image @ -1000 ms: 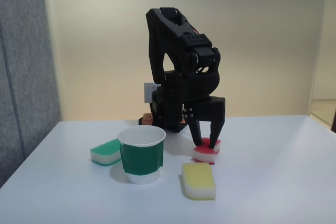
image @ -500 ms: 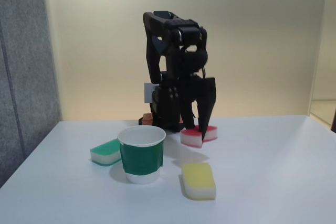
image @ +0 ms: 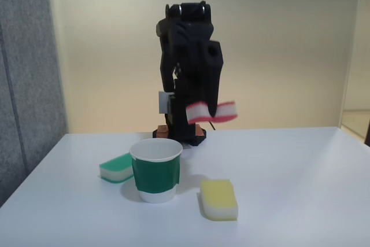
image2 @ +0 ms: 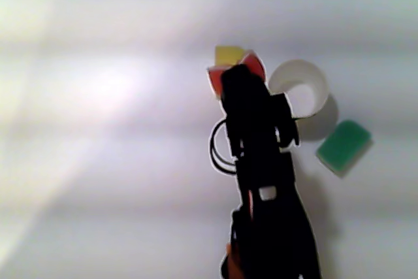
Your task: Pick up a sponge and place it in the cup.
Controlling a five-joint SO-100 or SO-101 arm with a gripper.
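You had the sponge (image: 212,111) looking soft and foamy, its red layer matt over a white one. The cup (image: 156,170) looked like smooth paper, white with a flat dark green band. Your arm (image: 189,56) and gripper (image: 203,121) appeared as black plastic with a slight sheen. The table (image: 300,189) read as smooth, matt white. The yellow sponge (image: 219,199) and green sponge (image: 117,167) looked equally spongy and dull.

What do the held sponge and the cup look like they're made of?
The sponge in the hand looks like soft foam: a matte red layer bonded to a white one, rounded corners, sagging slightly past the grip. The cup looks like thin paper: matte white rolled rim and base, with a dark green band that seems printed or wrapped on; which one cannot be told.
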